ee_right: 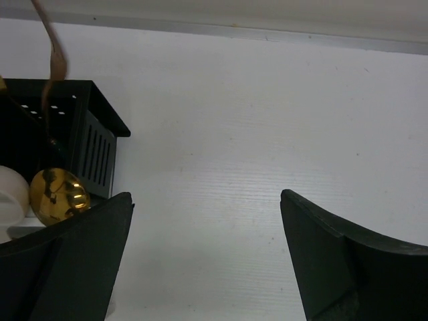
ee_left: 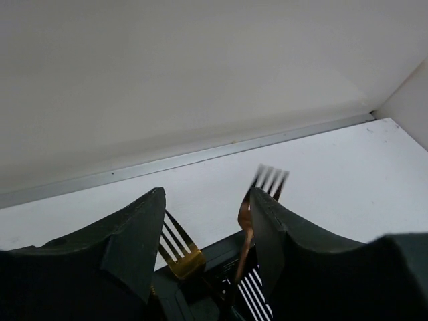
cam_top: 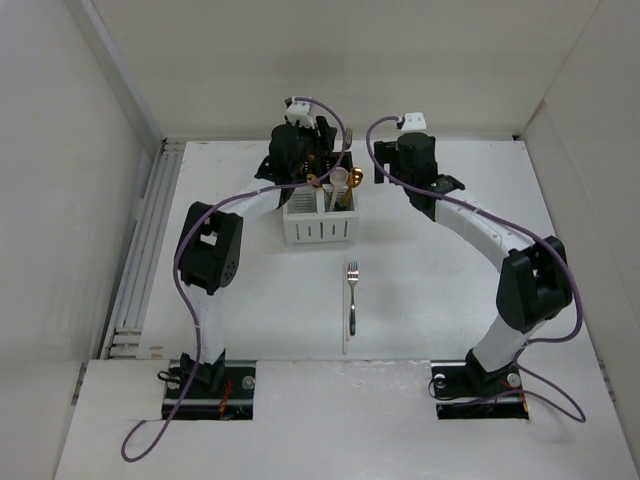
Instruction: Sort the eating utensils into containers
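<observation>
One loose fork point(cam_top: 352, 295), white container point(cam_top: 320, 228), black container point(ee_right: 93, 130)

Right wrist view: black container point(ee_right: 93, 144) cut by left edge. Gold spoon point(ee_right: 57, 194) lower part behind right gripper finger point(ee_right: 73, 267). Cream spoon point(ee_right: 10, 190) cropped.
Left wrist view: copper fork point(ee_left: 245, 224) tines motion-blurred, handle end lost in container. Gold fork point(ee_left: 179, 253) partly behind left gripper finger point(ee_left: 134, 234).
Top view: black container mostly hidden beneath left arm point(cam_top: 295, 150). Utensils point(cam_top: 340, 185) in white container point(cam_top: 320, 225) are a cream spoon and gold spoons.
</observation>
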Controlling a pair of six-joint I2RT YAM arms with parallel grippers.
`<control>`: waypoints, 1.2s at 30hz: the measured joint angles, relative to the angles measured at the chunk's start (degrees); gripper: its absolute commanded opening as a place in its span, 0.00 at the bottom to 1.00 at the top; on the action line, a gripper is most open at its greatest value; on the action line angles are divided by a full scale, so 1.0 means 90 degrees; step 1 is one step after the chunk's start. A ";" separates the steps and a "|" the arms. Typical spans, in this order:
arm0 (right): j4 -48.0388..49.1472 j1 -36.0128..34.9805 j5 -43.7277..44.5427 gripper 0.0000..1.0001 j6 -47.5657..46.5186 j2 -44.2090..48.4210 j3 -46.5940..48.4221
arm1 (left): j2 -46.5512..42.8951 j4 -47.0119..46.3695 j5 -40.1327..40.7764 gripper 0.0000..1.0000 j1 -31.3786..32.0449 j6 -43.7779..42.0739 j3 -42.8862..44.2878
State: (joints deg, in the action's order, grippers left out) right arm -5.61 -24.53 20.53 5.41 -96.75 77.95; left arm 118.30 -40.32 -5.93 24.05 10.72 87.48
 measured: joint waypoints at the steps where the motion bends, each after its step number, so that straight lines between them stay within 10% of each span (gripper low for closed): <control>1: -0.0002 -0.0066 0.0066 1.00 -0.0027 0.0019 -0.0002 | -0.0015 0.0104 0.0073 0.50 0.0000 -0.0019 0.0051; 10: -0.0578 -0.0974 0.0478 0.90 -0.0005 0.0743 -0.0369 | -0.1664 0.1156 0.0942 0.53 -0.0015 -0.0590 -0.0255; 22: -0.1875 -0.2909 0.0367 0.48 0.1773 0.1275 -0.2120 | -0.5877 0.2004 0.1843 0.54 -0.0525 -0.0568 -0.4320; 36: -0.2108 -0.3288 -0.0726 0.46 0.2858 0.0430 -0.2497 | -0.7966 0.3041 0.1158 0.54 -0.0646 0.0789 -0.6268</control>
State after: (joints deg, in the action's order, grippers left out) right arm -24.58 -54.13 14.00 31.14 -92.88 55.48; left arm 46.61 -12.95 4.49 18.24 17.82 31.07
